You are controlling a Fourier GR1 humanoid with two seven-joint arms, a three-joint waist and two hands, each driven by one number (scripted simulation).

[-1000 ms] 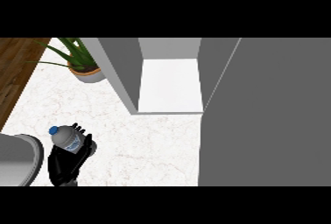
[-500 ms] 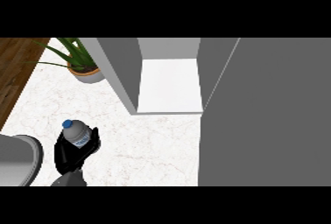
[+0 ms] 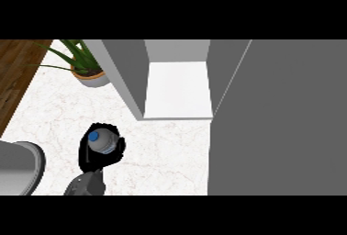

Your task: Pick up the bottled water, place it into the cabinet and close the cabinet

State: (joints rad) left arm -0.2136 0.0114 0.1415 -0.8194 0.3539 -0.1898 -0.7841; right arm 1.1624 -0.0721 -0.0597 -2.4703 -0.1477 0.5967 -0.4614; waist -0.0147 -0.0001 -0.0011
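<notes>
Bottled water (image 3: pixel 102 140) moved nearer cabinet (image 3: pixel 177 87); blue cap, clear body; left hand (image 3: pixel 99 153) curled round it.

White marbled counter (image 3: pixel 169 147) carries potted plant (image 3: pixel 86 69) at far left corner, open grey cabinet (image 3: pixel 177 78) at back, grey rounded object (image 3: pixel 17 167) at left edge. Wood floor (image 3: pixel 17 73) beyond counter.

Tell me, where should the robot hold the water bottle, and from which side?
Around its round middle, from the side, probably. The bottled water stands upright with its blue cap facing up, and the body is wider than the cap, so fingers can wrap around it. The left hand already curls round it that way, leaving the cap free.
</notes>
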